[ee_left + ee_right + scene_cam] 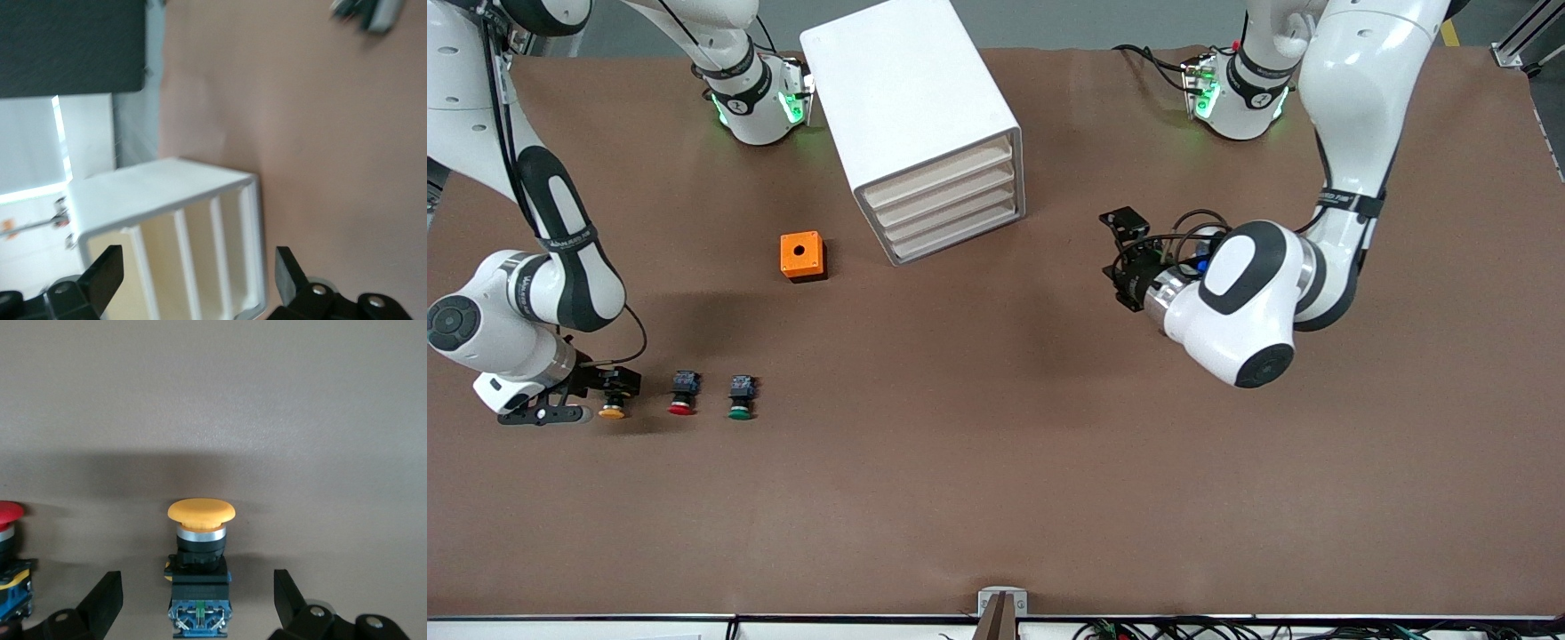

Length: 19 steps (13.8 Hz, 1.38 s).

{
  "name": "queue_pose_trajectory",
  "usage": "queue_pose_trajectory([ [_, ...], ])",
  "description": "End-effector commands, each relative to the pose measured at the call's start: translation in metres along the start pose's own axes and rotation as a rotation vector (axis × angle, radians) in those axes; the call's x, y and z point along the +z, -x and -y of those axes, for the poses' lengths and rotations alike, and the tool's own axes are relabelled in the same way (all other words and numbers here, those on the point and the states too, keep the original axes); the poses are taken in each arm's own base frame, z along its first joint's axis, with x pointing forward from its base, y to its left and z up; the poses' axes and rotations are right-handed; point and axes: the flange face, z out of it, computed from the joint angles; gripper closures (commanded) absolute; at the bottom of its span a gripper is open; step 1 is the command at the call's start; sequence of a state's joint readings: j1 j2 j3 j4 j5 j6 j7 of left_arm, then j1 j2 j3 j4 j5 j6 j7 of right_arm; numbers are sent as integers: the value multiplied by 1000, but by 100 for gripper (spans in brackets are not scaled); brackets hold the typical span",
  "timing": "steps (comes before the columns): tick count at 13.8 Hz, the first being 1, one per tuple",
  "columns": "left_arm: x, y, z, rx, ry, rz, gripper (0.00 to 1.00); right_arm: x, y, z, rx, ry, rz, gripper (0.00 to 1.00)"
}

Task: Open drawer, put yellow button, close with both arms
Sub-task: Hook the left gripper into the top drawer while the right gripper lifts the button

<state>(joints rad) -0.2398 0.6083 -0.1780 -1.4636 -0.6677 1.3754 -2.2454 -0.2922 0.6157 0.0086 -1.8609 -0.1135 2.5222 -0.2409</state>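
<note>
While all four drawers of the white cabinet sit shut, the yellow button lies on the brown table toward the right arm's end, first in a row with a red button and a green button. It lies on its side, and the right wrist view shows its round yellow-orange cap above a silver ring, a black body and a blue rear block. The right gripper is low at the button with its fingers spread wide on either side of the body, not touching it and holding nothing. The right arm bends down from its base to reach there. The top drawer has a cream front like the three below it. The left gripper hangs over bare table toward the left arm's end, wide open and empty, with its fingers pointed at the cabinet's drawer fronts. A small orange box with a hole stands beside the cabinet.
</note>
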Motion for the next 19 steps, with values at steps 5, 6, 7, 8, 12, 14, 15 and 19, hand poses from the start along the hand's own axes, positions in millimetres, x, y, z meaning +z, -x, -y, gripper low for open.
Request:
queue_pose_trajectory([
  [5,60,39,-6,-21,-234,44,0,17,15,1,52,-50,26,24],
  [6,79,49,-1,-18,-243,10,0,16,15,1,53,-50,28,35],
  [7,98,55,-2,-32,-258,-16,0,16,14,1,56,-50,29,47],
  [8,122,65,-3,-33,-286,-30,0,15,14,2,55,-51,31,57],
  [12,159,94,7,-40,-353,31,2,7,10,3,52,-46,18,100],
  [14,174,99,9,-57,-356,13,4,-1,6,7,53,-43,6,100],
  [15,184,103,11,-62,-353,4,9,-15,3,6,68,-37,-13,100],
  [19,209,116,12,-105,-333,-13,15,-77,-3,30,104,-38,21,100],
])
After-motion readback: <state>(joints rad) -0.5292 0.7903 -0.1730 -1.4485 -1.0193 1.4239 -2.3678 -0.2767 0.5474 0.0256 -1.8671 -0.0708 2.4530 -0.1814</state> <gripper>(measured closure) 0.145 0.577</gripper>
